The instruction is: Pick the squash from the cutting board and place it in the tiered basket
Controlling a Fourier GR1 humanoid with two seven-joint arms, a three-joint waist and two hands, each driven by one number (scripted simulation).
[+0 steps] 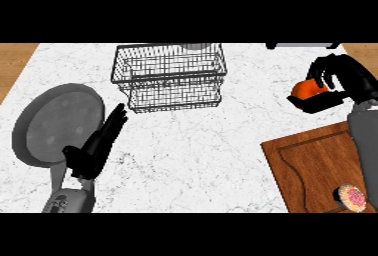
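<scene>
An orange squash (303, 89) is held above the counter at the right, with my right hand (336, 82) curled round it and hiding most of it. The wooden cutting board (310, 165) lies below it at the lower right. The black wire tiered basket (170, 75) stands at the back centre, to the left of the held squash and apart from it. My left hand (100, 142) rests at the lower left with straight fingers pointing up, holding nothing.
A round grey pan (55, 122) lies at the left, just beside my left hand. A small round pink-topped item (353, 197) sits on the board's lower right corner. White marble counter spans the middle; wooden edges show at the far corners.
</scene>
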